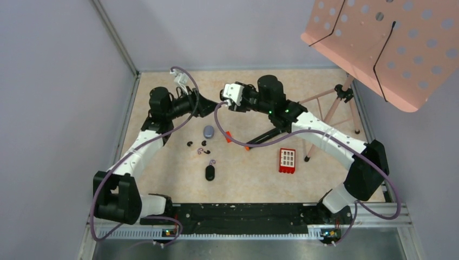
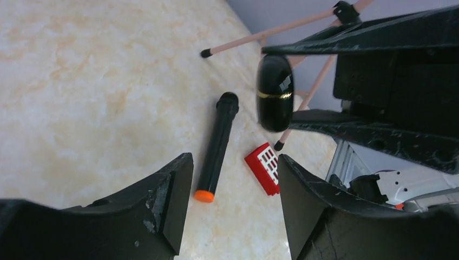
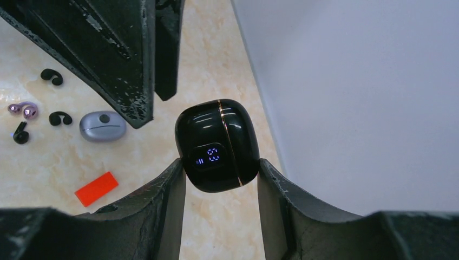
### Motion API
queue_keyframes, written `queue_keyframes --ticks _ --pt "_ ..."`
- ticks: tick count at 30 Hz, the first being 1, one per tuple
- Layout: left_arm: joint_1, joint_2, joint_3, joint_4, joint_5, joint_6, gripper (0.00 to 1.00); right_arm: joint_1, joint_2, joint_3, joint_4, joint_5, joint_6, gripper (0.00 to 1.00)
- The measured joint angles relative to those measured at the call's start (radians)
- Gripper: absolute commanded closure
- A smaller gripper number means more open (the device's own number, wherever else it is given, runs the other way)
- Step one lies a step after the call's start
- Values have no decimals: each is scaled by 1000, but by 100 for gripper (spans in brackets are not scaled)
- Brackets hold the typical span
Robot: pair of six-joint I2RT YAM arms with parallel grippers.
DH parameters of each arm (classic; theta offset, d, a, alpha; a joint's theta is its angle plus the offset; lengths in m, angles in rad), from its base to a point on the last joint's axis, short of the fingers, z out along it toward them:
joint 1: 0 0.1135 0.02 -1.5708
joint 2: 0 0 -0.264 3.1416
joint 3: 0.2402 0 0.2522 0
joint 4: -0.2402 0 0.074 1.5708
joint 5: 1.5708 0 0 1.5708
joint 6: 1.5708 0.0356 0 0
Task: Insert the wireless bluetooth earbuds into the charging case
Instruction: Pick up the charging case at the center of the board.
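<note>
Two fingers of my right gripper [image 3: 221, 168] clamp the charging case [image 3: 216, 143]: glossy black, gold seam, blue digits lit. My left gripper [image 2: 233, 162] fingers stand apart. Black and purple earbuds [image 3: 59, 117] lie on the table [image 3: 205, 59].

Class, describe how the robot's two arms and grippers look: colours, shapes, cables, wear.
The left arm and right arm have white links, black joints and purple cables. The left gripper and right gripper have black wedge-shaped fingers with scuffed, chipped paint.
</note>
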Motion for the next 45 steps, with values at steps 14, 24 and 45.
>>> queue_keyframes --ticks 14,24,45 --pt "-50 93 56 166 73 -94 41 40 0 0 23 62 -1 78" --pt "-60 152 100 235 118 -138 92 46 0 0 23 81 -13 66" --pt "-68 174 35 435 386 98 100 -177 319 787 -929 -515 191 51"
